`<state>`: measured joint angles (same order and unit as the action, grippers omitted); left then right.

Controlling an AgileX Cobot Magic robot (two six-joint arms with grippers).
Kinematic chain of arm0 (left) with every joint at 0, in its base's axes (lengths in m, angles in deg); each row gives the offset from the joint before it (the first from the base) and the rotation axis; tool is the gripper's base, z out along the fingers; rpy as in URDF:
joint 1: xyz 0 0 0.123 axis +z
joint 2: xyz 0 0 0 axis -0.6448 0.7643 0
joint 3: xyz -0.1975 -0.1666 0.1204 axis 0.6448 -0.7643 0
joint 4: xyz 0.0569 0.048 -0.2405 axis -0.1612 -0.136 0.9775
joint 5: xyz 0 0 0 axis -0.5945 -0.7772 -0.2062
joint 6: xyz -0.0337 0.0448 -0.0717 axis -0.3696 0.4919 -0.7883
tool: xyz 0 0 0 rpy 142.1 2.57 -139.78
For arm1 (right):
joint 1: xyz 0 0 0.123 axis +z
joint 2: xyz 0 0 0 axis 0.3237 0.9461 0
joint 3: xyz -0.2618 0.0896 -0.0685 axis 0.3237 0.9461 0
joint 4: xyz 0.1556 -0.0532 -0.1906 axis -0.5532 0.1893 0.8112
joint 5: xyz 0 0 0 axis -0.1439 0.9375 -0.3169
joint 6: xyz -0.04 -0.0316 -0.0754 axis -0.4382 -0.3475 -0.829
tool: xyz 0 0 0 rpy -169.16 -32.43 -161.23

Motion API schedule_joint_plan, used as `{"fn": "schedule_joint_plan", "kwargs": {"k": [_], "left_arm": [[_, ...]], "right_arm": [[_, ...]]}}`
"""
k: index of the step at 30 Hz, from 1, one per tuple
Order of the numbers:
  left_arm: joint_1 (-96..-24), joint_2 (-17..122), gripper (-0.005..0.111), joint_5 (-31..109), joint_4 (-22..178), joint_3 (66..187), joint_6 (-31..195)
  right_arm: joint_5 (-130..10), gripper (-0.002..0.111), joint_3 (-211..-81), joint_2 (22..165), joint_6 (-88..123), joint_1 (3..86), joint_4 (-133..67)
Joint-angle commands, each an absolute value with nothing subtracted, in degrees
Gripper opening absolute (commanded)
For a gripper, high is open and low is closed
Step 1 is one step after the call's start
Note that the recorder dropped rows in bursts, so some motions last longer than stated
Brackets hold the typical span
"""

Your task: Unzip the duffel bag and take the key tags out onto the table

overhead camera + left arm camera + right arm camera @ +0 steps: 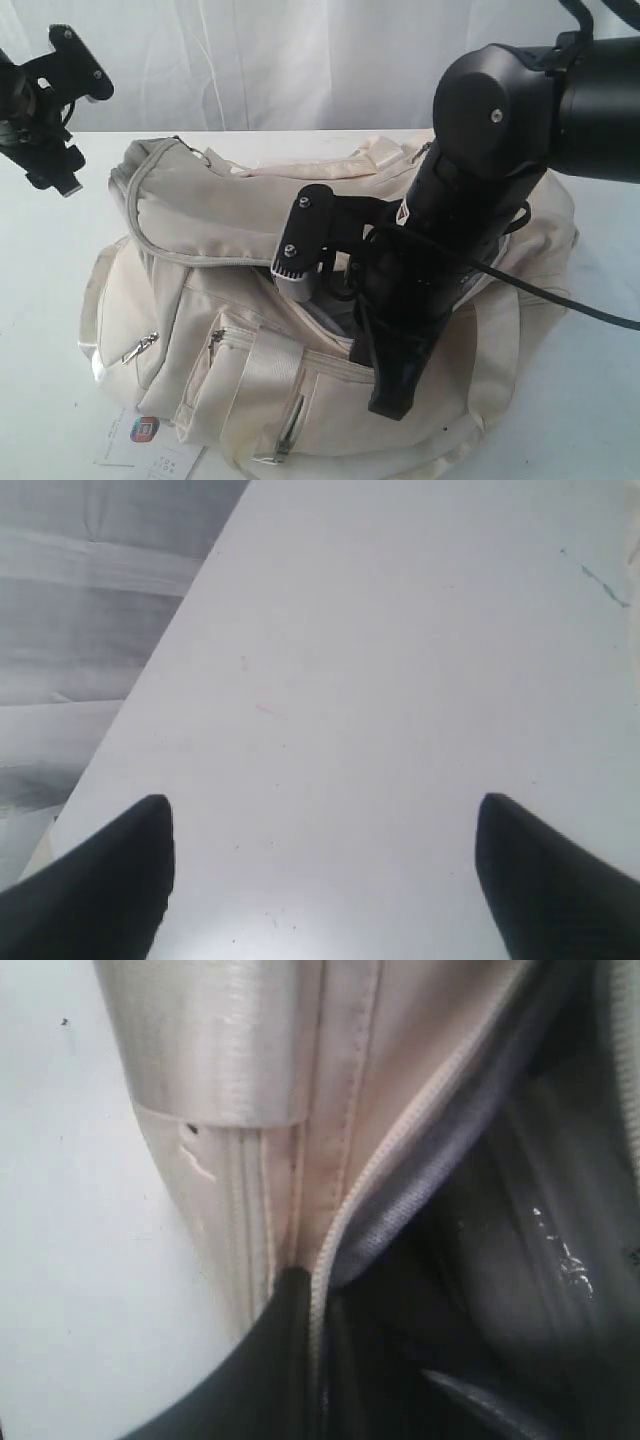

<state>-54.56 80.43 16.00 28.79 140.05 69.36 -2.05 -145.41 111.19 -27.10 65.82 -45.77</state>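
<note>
My right gripper [393, 395] has its fingers [265, 1390] pressed together, gripping the edge of the zip. The tips sit against the zip [397, 1140] at the rim of the open duffel bag [200, 210], which lies on the table [380, 660]. My left gripper [325, 800] hangs spread wide and empty above the bare tabletop, apart from the bag.

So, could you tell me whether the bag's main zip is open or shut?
Open. On the bag, the zip teeth stand parted, with dark lining showing in the gap.
</note>
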Motion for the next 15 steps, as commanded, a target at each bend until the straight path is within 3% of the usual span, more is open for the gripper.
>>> {"fn": "schedule_joint_plan", "kwargs": {"k": [1, 8, 15], "left_arm": [[-54.96, 76.18, 0.083, 11.42, 28.31, 140.34, 69.44], [-60.07, 67.76, 0.078, 1.25, 38.26, 140.34, 71.35], [-69.05, 59.35, 0.072, -8.89, 64.16, 140.34, 91.84]], "right_arm": [[0.82, 0.000, -144.81, 110.88, -26.76, 65.79, -43.69], [-0.26, 0.000, -144.81, 110.88, -26.40, 65.79, -43.69], [-1.75, 0.000, -144.81, 110.84, -25.24, 65.79, -44.32]]}}
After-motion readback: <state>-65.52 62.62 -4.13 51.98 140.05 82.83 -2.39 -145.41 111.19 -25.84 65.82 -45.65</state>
